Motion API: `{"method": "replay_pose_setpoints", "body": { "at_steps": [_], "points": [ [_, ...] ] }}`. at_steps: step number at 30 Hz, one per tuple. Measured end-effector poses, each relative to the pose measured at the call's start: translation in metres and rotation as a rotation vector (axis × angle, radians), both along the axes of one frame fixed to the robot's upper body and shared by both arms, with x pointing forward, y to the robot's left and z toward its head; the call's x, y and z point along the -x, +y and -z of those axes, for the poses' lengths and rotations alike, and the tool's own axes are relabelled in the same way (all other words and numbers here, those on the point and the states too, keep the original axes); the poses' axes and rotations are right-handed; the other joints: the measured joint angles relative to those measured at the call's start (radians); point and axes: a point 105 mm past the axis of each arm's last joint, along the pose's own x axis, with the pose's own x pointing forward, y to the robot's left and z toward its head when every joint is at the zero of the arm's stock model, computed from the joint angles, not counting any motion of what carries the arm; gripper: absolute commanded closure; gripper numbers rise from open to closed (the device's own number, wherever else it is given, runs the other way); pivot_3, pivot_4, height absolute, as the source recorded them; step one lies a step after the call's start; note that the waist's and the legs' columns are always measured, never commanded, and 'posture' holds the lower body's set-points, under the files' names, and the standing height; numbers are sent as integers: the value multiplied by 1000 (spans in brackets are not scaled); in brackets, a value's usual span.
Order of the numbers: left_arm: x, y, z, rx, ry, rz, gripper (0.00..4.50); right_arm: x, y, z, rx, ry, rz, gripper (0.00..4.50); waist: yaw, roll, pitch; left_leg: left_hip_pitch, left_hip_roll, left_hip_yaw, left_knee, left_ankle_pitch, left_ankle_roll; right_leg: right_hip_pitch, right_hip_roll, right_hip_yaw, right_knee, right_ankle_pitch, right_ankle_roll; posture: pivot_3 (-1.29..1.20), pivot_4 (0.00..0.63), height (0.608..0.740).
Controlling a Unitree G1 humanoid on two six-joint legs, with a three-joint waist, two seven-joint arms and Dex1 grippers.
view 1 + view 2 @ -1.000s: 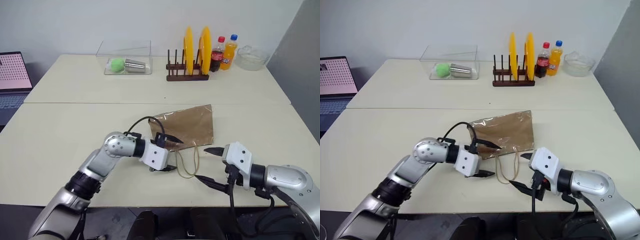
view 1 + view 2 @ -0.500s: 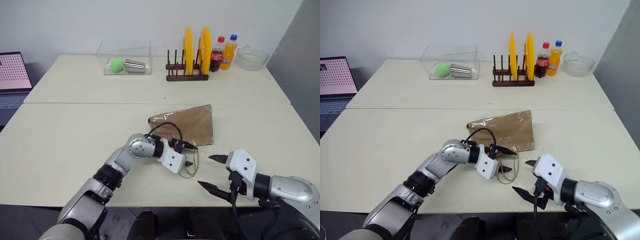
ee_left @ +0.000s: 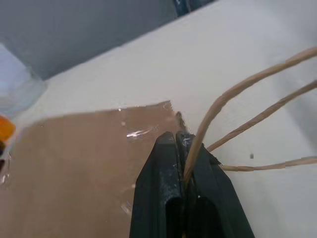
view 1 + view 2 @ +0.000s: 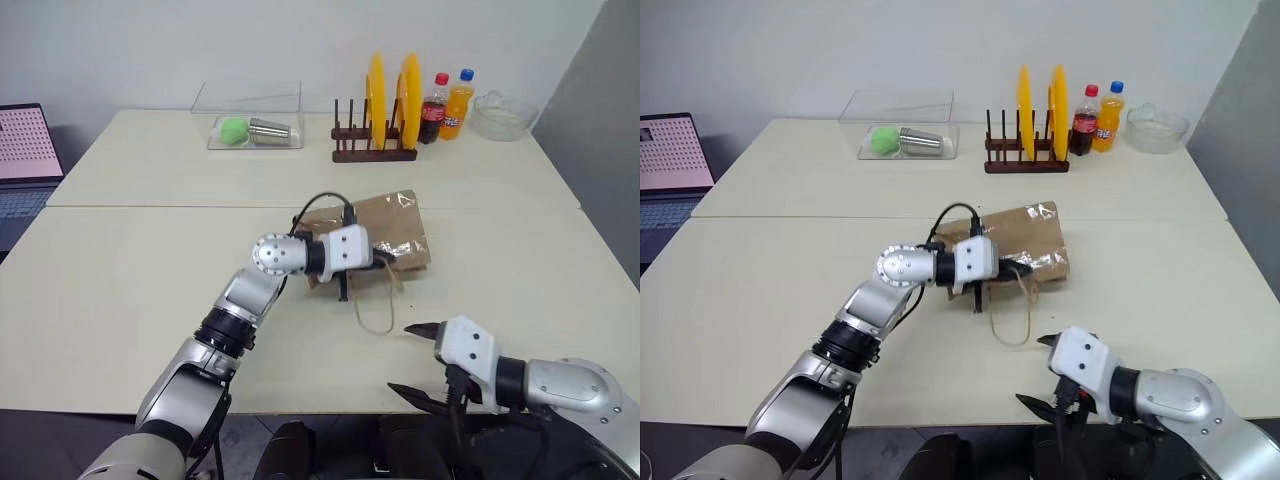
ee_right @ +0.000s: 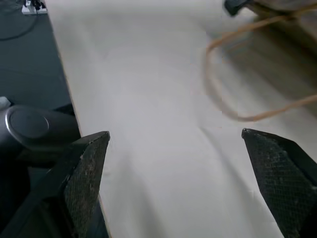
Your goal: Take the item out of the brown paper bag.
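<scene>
On beige tabletop, creased kraft bag

No legible text, number or sign can be made out on any surface. A red label is carried by the dark cola bottle near the far edge of the table, but its lettering cannot be read; the label on the orange soda bottle just beside it is likewise unreadable. A pink dotted pattern, without readable characters, is shown on the laptop screen at the table's left edge.
</scene>
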Motion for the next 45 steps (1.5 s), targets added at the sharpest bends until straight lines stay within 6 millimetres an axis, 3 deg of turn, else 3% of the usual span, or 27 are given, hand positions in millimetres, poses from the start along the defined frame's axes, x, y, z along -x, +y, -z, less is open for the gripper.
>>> {"method": "replay_pose_setpoints", "body": {
  "at_steps": [9, 20, 25, 28, 30, 34, 37, 40, 45],
  "points": [
    [2, 1, -7, 2, 35, -15, 4482, -45, 26, 4, 92, -231, -64, 0, 1, 0, 0, -1, 0, -1, 0, 0, -1, -1, 0, 0, 0, 0, 0, 0, 150, 740],
    [-1, 11, -5, -24, 29, -41, 4482, -1, -8, -7, 42, -64, -78, 0, 6, 0, 0, -1, 0, -2, 3, 0, 0, 1, -1, -1, 0, -1, 1, 0, 150, 740],
    [0, 11, -5, -23, 19, -34, 4482, -4, -7, -25, 18, -153, -74, 0, 2, 0, 0, 1, 0, -2, 4, 0, 0, 4, -1, -1, 0, -1, 1, 0, 150, 740],
    [0, 10, -4, -21, 24, -33, 4482, -11, 1, -36, 48, -292, -114, 0, 2, 0, 0, 1, 0, -2, 4, 0, 0, 3, -1, -1, 0, -1, 1, 0, 150, 740],
    [0, 10, -4, -22, 25, -33, 4482, -21, 8, -30, 105, -367, -159, 0, 2, 0, 0, 1, 0, -2, 4, 0, 0, 3, 0, -1, 0, -1, 1, 0, 150, 740],
    [0, 7, -4, -18, 27, -26, 4482, -48, 13, 4, 202, -383, -167, 0, 2, 0, 0, 0, 0, -2, 4, 0, 0, 3, -1, -1, 0, -1, 1, 0, 150, 740],
    [1, 6, -4, -17, 28, -23, 4500, -64, 15, 11, 247, -430, -156, 609, 3, 0, 0, 0, 0, -2, 4, 0, 0, 3, -1, -1, 0, -1, 1, 0, 150, 740],
    [1, 6, -5, -19, 26, -24, 4500, -75, 15, 16, 285, -470, -143, 1778, 3, 0, 0, 0, 0, -2, 4, 0, 0, 3, -1, -1, 0, -1, 1, 0, 150, 740],
    [2, 9, -7, -29, 17, -31, 4500, -73, 14, 25, 305, -456, -159, 3568, 3, 0, 0, 0, 0, -2, 4, 0, 0, 3, -1, -1, 0, -1, 1, 0, 150, 740]
  ]
}}
